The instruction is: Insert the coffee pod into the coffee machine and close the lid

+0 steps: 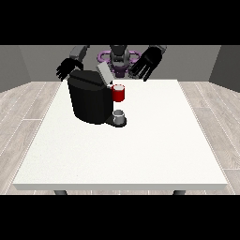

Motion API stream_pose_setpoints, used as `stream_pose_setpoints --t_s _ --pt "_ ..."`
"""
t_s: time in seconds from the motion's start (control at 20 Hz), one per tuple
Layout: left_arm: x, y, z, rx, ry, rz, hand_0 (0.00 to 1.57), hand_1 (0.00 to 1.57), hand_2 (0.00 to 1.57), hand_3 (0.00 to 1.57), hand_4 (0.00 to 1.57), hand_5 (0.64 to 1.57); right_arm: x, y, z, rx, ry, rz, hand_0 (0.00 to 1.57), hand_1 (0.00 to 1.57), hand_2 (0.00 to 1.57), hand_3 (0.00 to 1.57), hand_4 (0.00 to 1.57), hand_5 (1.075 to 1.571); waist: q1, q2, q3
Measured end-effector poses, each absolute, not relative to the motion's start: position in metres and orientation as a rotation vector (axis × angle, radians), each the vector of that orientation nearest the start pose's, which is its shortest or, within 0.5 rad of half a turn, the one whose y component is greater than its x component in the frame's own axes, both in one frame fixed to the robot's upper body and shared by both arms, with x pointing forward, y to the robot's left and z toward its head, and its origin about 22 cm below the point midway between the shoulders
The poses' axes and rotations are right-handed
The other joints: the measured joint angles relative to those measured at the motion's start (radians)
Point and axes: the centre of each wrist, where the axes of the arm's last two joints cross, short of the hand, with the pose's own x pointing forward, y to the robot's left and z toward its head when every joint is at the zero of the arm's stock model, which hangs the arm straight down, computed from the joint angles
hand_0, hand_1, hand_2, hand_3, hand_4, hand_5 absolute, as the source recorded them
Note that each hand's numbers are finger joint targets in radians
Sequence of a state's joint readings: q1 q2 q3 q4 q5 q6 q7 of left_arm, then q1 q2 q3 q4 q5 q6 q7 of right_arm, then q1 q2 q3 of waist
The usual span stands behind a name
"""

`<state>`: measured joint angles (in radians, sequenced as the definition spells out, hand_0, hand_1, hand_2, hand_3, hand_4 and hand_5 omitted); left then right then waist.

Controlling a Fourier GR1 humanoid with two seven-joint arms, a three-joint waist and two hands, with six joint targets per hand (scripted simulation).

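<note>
Front view shows me both hands raised at the far edge of the counter [140,154], neither holding anything. The hand at the view's right [146,63] is spread, fingers straight and pointing down toward the counter, hanging above and behind the machine's right side, clear of everything. The hand at the view's left [68,68] hovers just behind the machine's top left corner, fingers loosely splayed, also touching nothing that I can see. Outward from them stands the machine [91,99], a black block with its grey lid [104,73] tilted up and open. A red thing at the machine [119,93] sits at its front right, under the lid. Below that, on the machine's base, is a small grey thing [119,115] shaped like a cup; it is the cup, not the pod. Count: two hands, one machine, one lid, one red thing, one grey thing, one counter.
</note>
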<state>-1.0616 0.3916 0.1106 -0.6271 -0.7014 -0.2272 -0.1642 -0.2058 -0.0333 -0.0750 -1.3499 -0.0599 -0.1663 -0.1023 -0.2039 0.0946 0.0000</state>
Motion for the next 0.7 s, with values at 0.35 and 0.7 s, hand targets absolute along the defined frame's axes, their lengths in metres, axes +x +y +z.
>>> stream_pose_setpoints --t_s 0.35,0.7 --pt "0.442 0.255 0.102 0.262 -1.602 -0.658 0.0 0.0 0.0 0.0 0.0 1.571 0.27 -0.25 -0.017 -0.14 -1.587 -0.12 0.0 0.0 0.0 0.0 0.39 1.571 0.078 -0.15 -0.0012" --pt "0.406 0.246 0.019 0.045 -1.538 -0.436 0.0 0.0 0.0 0.0 0.23 1.571 0.273 -0.264 0.003 -0.11 -1.574 -0.031 0.0 0.0 0.0 0.0 0.0 1.571 0.176 -0.292 -0.001"
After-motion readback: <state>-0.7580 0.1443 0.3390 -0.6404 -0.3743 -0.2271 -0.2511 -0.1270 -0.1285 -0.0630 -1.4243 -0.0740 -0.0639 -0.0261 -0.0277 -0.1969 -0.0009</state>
